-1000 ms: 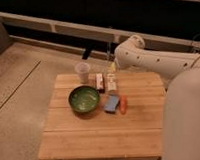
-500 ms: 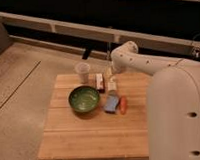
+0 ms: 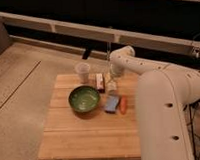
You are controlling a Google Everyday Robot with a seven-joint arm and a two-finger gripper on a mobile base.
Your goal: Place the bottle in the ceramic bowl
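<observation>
Plainly, rests everything on a wooden desk [image 3: 86, 137]. Brings the white arm [image 3: 159, 87] over the right edge, bent down near the far edge, likely to take the bottle [image 3: 112, 86] from above. Leaves the ceramic bowl [image 3: 84, 99] left of centre, empty, ready to receive. Sets a plastic cup [image 3: 83, 71] by the far edge, a blue pad [image 3: 112, 103] right of the bowl, a red-and-white box [image 3: 99, 81] between cup and bottle, an orange item [image 3: 123, 104] beside the pad. Hangs the gripper [image 3: 113, 78] over or on the bottle, outside the bowl; cannot tell its opening or hold. Offers no readable writing anywhere.
</observation>
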